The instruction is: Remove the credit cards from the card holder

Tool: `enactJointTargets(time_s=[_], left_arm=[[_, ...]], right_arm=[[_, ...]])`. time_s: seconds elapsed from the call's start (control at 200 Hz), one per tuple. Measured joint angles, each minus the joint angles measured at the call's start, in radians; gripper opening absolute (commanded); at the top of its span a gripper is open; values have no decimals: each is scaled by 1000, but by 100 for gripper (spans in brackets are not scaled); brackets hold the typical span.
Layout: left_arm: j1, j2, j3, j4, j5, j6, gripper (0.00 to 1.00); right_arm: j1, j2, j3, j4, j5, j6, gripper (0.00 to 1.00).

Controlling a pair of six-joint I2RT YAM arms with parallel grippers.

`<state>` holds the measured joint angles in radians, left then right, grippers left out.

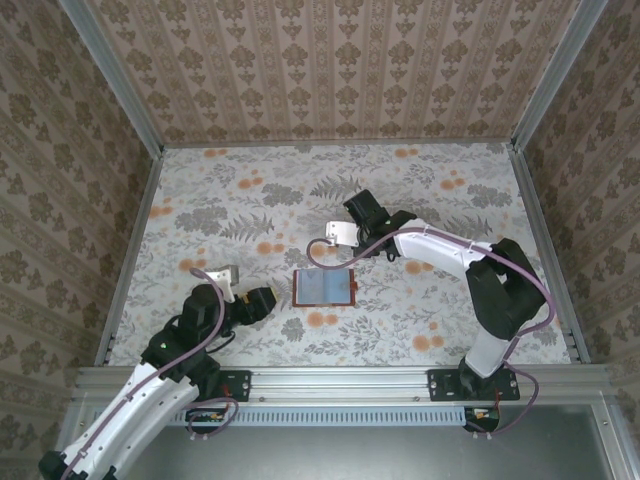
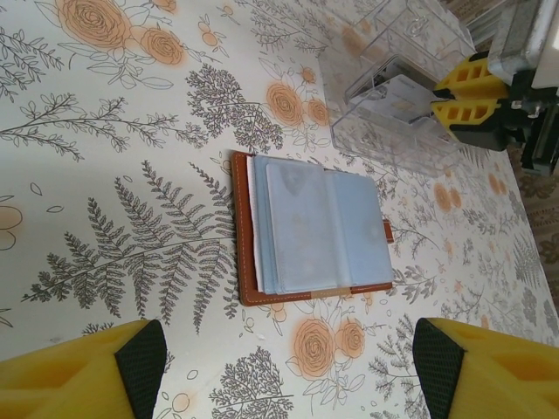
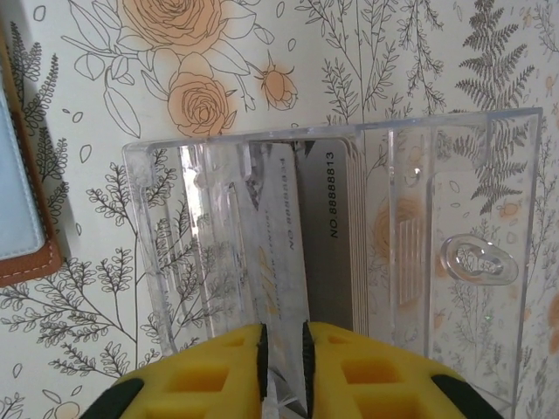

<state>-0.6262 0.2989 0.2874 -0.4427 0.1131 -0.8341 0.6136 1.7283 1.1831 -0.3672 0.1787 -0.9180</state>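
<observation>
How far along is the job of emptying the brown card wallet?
Done: a grey plastic card stands in the clear plastic tray. In hand: nothing; the right gripper is opening at the tray. Left: the open brown leather card holder may hold more; I cannot tell.

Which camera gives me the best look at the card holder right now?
Left wrist: the card holder lies open, whole and close. Top external shows it whole but small; right wrist catches just its edge at the left.
</observation>
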Motion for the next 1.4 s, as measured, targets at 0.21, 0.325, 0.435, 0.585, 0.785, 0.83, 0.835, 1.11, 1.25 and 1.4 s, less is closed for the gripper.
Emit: enactJointTargets(time_s=[0.21,0.325,0.435,0.585,0.785,0.83,0.835,1.11,1.25,1.4], left_arm=[[6,0,0,0,8,0,78],[7,0,-3,0,13,0,78],[8,0,-8,0,14,0,78],[13,0,-11,0,18,0,78],[14,8,-13,2,23,0,78],[16,23,-13,11,26,-2,76],[17,26,-13,13,27,-2,76],[19,270,-15,164,74,-11,70],[19,415,-11,248,99,-17,67],[2,553,15,320,109,-27,64]], right_arm=[[-1,2,0,29,32,24,34],[-1,3,1,56,67,40,36],[-2,6,2,83,97,67,37],[-2,6,2,93,103,127,37],[11,-90,-21,86,83,346,37],[20,-137,-37,82,71,415,36],[21,-145,-40,80,69,426,36],[79,-340,-198,81,-53,912,35],[114,-306,-298,80,-90,1099,36],[138,-228,-343,90,-132,1241,37]])
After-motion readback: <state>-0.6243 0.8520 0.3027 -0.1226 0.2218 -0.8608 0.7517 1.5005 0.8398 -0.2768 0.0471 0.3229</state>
